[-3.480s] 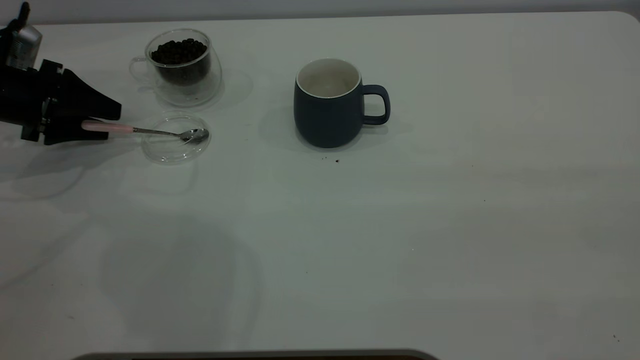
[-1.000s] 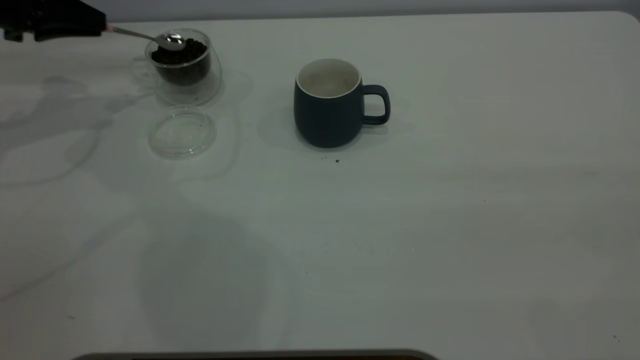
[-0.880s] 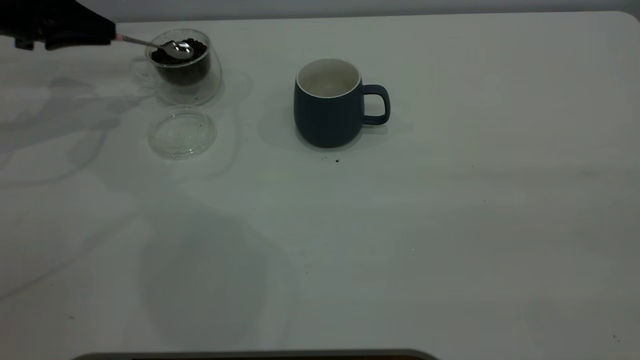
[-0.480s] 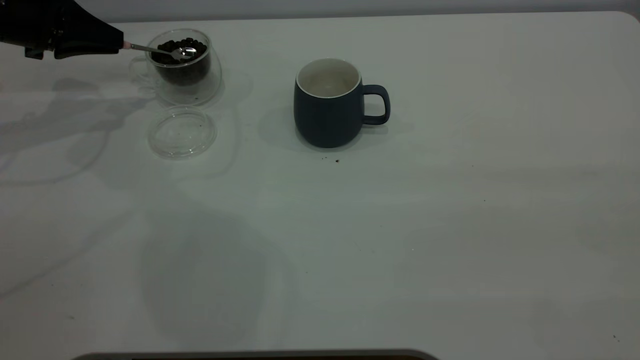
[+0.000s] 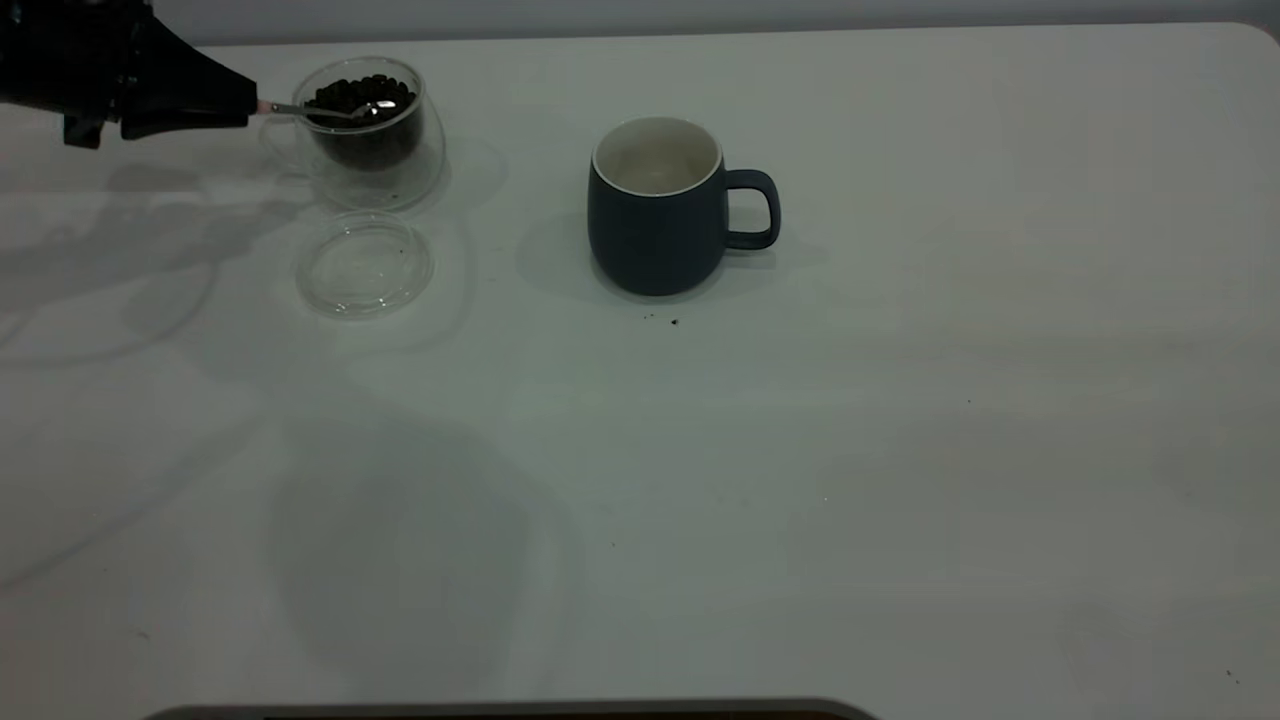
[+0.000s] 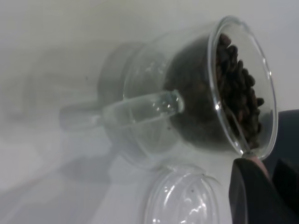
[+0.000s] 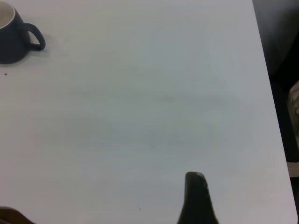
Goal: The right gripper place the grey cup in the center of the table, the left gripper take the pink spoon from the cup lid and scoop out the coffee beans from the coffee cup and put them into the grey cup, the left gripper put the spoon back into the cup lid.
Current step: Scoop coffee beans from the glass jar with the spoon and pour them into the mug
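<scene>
My left gripper (image 5: 247,106) hangs at the table's far left, shut on the pink spoon (image 5: 300,109) by its handle. The spoon's metal bowl lies among the coffee beans (image 5: 358,97) inside the clear coffee cup (image 5: 372,150). In the left wrist view the spoon's neck (image 6: 236,130) runs down into the beans (image 6: 236,88) past the glass rim. The cup lid (image 5: 362,265) lies bare in front of the coffee cup. The grey cup (image 5: 652,215) stands upright near mid-table, handle to the right, white inside showing. Only one finger (image 7: 196,198) of my right gripper shows, well away from the grey cup (image 7: 11,39).
A few dark crumbs (image 5: 672,322) lie just in front of the grey cup. The white table (image 5: 900,450) stretches bare to the right and front. Its right edge (image 7: 268,79) runs close to the right gripper.
The spoon has left the lid and gone to the coffee cup. In the last second my left gripper sank and shifted right, dipping the spoon's bowl into the beans.
</scene>
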Motion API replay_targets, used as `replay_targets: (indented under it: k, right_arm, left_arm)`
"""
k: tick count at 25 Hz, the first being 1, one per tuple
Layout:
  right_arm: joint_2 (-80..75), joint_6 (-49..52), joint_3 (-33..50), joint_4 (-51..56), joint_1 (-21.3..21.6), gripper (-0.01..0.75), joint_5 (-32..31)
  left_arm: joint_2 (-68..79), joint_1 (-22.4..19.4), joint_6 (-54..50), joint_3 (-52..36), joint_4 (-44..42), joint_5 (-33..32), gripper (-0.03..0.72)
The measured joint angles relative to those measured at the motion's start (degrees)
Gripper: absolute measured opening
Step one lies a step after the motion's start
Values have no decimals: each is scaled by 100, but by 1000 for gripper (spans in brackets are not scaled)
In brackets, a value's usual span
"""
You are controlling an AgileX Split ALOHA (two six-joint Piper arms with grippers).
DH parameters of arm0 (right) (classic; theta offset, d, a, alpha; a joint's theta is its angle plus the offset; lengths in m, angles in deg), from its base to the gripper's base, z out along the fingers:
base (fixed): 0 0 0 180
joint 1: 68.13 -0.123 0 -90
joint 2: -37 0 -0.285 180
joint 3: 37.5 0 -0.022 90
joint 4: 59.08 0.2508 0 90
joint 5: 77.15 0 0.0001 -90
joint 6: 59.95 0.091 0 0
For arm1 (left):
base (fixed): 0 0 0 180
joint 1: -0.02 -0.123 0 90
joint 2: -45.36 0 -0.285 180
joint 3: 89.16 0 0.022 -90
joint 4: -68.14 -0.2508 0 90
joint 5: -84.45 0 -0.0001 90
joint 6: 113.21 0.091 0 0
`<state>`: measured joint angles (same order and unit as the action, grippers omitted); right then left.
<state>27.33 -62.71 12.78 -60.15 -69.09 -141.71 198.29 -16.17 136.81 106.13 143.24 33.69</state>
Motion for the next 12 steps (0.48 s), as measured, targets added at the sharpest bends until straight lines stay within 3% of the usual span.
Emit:
replay_targets:
  k: [12]
  right_arm:
    - [0, 0, 0, 0, 0, 573, 0]
  left_arm:
    - [59, -5, -222, 0, 319, -62, 114]
